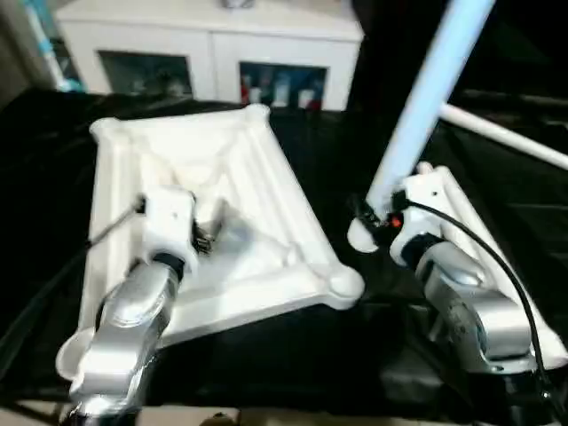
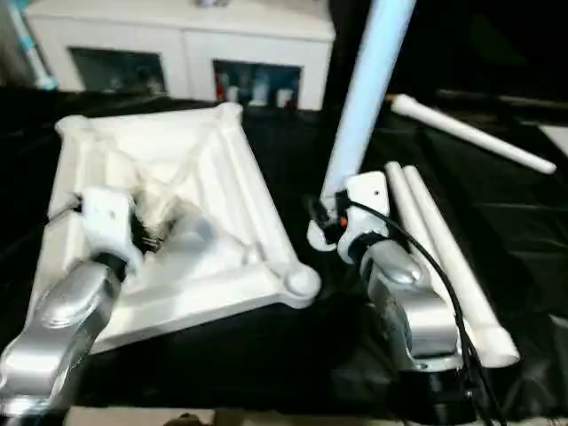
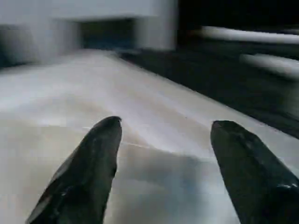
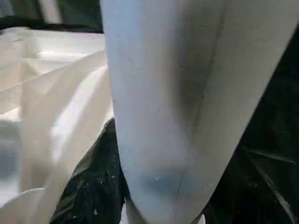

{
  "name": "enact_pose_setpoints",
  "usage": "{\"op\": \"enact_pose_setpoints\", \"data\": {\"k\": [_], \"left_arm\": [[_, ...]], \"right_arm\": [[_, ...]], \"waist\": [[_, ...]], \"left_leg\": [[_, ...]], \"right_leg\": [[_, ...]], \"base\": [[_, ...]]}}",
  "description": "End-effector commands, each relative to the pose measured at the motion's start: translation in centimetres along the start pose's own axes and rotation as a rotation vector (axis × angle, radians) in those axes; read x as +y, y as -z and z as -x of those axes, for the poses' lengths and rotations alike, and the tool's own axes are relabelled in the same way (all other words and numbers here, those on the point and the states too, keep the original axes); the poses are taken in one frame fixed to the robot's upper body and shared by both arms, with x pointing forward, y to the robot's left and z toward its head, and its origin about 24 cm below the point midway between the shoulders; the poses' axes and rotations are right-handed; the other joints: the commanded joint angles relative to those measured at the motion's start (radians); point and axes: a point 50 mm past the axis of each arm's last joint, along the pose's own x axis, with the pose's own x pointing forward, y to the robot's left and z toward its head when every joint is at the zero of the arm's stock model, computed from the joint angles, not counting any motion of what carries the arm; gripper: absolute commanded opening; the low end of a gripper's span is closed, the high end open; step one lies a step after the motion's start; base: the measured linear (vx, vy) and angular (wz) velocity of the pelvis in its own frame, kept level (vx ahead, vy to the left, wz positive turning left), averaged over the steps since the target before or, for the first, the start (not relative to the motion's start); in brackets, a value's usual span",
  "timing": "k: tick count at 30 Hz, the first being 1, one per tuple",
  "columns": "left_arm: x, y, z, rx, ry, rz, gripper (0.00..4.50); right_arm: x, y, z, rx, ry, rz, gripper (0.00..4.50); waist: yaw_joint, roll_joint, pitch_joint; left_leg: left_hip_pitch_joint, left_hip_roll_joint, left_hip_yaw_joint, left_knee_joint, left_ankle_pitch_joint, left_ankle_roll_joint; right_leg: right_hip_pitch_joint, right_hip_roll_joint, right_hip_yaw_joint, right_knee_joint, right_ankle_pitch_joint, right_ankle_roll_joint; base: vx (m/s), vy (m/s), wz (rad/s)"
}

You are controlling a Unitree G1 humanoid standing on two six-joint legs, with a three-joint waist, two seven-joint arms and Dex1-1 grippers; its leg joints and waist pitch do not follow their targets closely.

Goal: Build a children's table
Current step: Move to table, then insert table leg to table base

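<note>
Your table top (image 1: 266, 191) lies underside up on the black cloth (image 1: 266, 364), ribs showing, with a round corner socket (image 1: 342, 284) nearest the middle of the scene. Its near-left edge is covered by your silver left forearm, but you can still see that corner. Your left gripper (image 3: 163, 140) hangs over the ribbed underside with its two black fingers (image 3: 93, 168) well apart and nothing between them; the surface under them is too blurred for you to pick out single ribs. Your right gripper (image 1: 368, 217) is clamped on a table leg (image 1: 426, 98), which rises steeply, leaning away to the right, and runs out of the top of the head views, so its upper end is cut off. In the right wrist view the leg blocks most of the picture and you see just one black finger (image 4: 93, 182) pressed against its side; the other is hidden behind the tube. The leg's rounded lower end sits just beside the socket, and you cannot tell whether it touches the cloth. Two more legs (image 2: 444, 248) lie side by side on the cloth to the right, their near ends partly behind your right forearm, and a fourth (image 2: 470, 133) lies further back at an angle. A white cabinet (image 1: 213, 44) stands beyond the cloth, its contents unreadable.
</note>
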Motion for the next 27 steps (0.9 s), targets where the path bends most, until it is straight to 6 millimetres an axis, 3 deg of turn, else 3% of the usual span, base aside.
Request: {"op": "enact_pose_setpoints", "data": {"k": [1, 2, 3, 5, 6, 7, 8, 10, 11, 12, 13, 15, 17, 18, 19, 23, 27], "left_arm": [[-2.0, -1.0, -0.2, -0.027, 0.219, -0.01, 3.61], [-2.2, -0.9, -0.1, -0.011, 0.261, -0.026, 3.61], [-2.4, -0.6, -0.4, 0.037, 0.338, -0.073, 3.83], [-2.4, -0.3, -0.8, 0.079, 0.384, -0.111, 3.92], [-2.7, 0.0, -0.9, 0.116, 0.456, -0.117, 3.97], [-2.8, 0.2, -0.9, 0.132, 0.473, -0.116, 3.97], [-2.8, 0.5, -1.2, 0.173, 0.504, -0.127, 3.97], [-2.6, 1.1, -1.8, 0.217, 0.514, -0.157, 3.68], [-2.5, 1.2, -2.0, 0.229, 0.518, -0.164, 3.61], [-2.4, 1.4, -2.2, 0.243, 0.53, -0.17, 3.62], [-2.3, 1.7, -2.7, 0.295, 0.565, -0.181, 3.62], [-2.2, 1.8, -3.2, 0.337, 0.599, -0.189, 3.41], [-2.0, 1.8, -3.5, 0.366, 0.605, -0.179, 3.26], [-1.9, 1.8, -3.6, 0.378, 0.606, -0.185, 3.21], [-1.8, 1.9, -3.7, 0.4, 0.609, -0.19, 3.16], [-1.5, 2.1, -3.5, 0.473, 0.622, -0.227, 2.79], [-1.5, 2.3, -3.3, 0.526, 0.645, -0.219, 2.39]], "right_arm": [[-0.6, -0.7, 0.2, -0.038, -0.033, 0.002, 1.84], [-0.6, -0.8, 0.3, -0.041, -0.05, 0.005, 1.84], [-0.9, -1.0, 0.4, -0.028, -0.11, -0.014, 1.84], [-1.2, -1.1, 0.6, -0.014, -0.16, -0.014, 1.84], [-1.2, -1.1, 0.9, 0.003, -0.202, 0.021, 1.84], [-1.3, -1.0, 0.9, 0.009, -0.21, 0.029, 1.84], [-1.4, -1.0, 1.1, 0.025, -0.229, 0.052, 1.84], [-1.5, -0.9, 1.2, 0.042, -0.256, 0.078, 1.84], [-1.5, -0.9, 1.3, 0.047, -0.267, 0.086, 1.84], [-1.5, -0.9, 1.3, 0.053, -0.283, 0.095, 1.84], [-1.5, -0.8, 1.6, 0.074, -0.321, 0.124, 1.84], [-1.4, -0.8, 1.9, 0.09, -0.358, 0.138, 1.84], [-1.3, -0.7, 2.0, 0.101, -0.381, 0.141, 1.84], [-1.3, -0.7, 2.1, 0.107, -0.389, 0.143, 1.84], [-1.3, -0.6, 2.2, 0.113, -0.393, 0.143, 1.84], [-1.2, -0.4, 2.4, 0.118, -0.398, 0.148, 1.84], [-1.2, -0.3, 2.4, 0.121, -0.397, 0.153, 1.84]], "waist": [[-0.001, 0.008, -0.055], [0.003, 0.006, -0.05], [0.001, 0.001, -0.037], [-0.001, -0.002, -0.024], [0.001, -0.005, -0.017], [0.0, -0.004, -0.016], [0.0, -0.002, -0.016], [-0.003, 0.002, -0.024], [-0.003, 0.002, -0.024], [-0.006, 0.004, -0.028], [-0.008, 0.004, -0.027], [-0.006, 0.006, -0.03], [-0.007, 0.01, -0.029], [-0.009, 0.007, -0.031], [-0.011, 0.013, -0.034], [-0.013, 0.014, -0.042], [-0.013, 0.019, -0.041]], "left_leg": [[0.034, 0.082, -0.005, -0.089, 0.183, -0.012], [0.039, 0.087, 0.0, -0.098, 0.07, -0.021], [0.049, 0.092, 0.013, -0.12, -0.152, -0.016], [0.06, 0.094, 0.024, -0.13, -0.268, -0.016], [0.074, 0.096, 0.03, -0.132, -0.344, -0.03], [0.074, 0.097, 0.03, -0.136, -0.36, -0.045], [0.071, 0.1, 0.028, -0.14, -0.351, -0.048], [0.059, 0.102, 0.026, -0.146, -0.297, -0.048], [0.059, 0.102, 0.026, -0.146, -0.297, -0.048], [0.05, 0.102, 0.027, -0.144, -0.244, -0.034], [0.049, 0.101, 0.028, -0.144, -0.245, -0.025], [0.055, 0.1, 0.031, -0.138, -0.247, -0.019], [0.049, 0.1, 0.032, -0.136, -0.214, -0.008], [0.047, 0.101, 0.033, -0.134, -0.192, 0.001], [0.044, 0.101, 0.032, -0.132, -0.162, 0.011], [0.042, 0.102, 0.037, -0.123, -0.068, 0.055], [0.04, 0.103, 0.039, -0.121, -0.056, 0.077]], "right_leg": [[0.045, -0.1, 0.047, -0.05, 0.192, -0.171], [0.043, -0.105, 0.05, -0.057, 0.137, -0.183], [0.042, -0.111, 0.055, -0.077, -0.038, -0.198], [0.032, -0.112, 0.056, -0.096, -0.208, -0.187], [0.022, -0.119, 0.058, -0.113, -0.385, -0.159], [0.025, -0.126, 0.058, -0.124, -0.488, -0.127], [0.024, -0.126, 0.059, -0.123, -0.494, -0.117], [0.03, -0.118, 0.056, -0.111, -0.383, -0.111], [0.03, -0.118, 0.056, -0.111, -0.383, -0.111], [0.035, -0.117, 0.056, -0.102, -0.275, -0.134], [0.036, -0.117, 0.054, -0.101, -0.263, -0.146], [0.032, -0.118, 0.056, -0.101, -0.246, -0.16], [0.036, -0.12, 0.056, -0.097, -0.207, -0.182], [0.037, -0.118, 0.054, -0.095, -0.166, -0.197], [0.04, -0.119, 0.053, -0.088, -0.111, -0.215], [0.046, -0.116, 0.049, -0.075, 0.055, -0.259], [0.044, -0.117, 0.047, -0.075, 0.067, -0.281]], "base": [[0.0, 0.0, 0.0], [0.0, 0.0, 0.0], [-0.073, -0.014, 0.09], [-0.102, -0.031, 0.1], [-0.086, -0.024, 0.08], [-0.075, -0.012, 0.02], [0.0, 0.0, 0.0], [0.0, 0.0, 0.0], [0.0, 0.0, 0.0], [0.0, 0.0, 0.0], [0.0, 0.0, 0.0], [0.0, 0.0, 0.0], [0.0, 0.0, 0.0], [0.0, 0.0, 0.0], [0.0, 0.0, 0.0], [0.0, 0.0, 0.0], [0.0, 0.0, 0.0]]}}
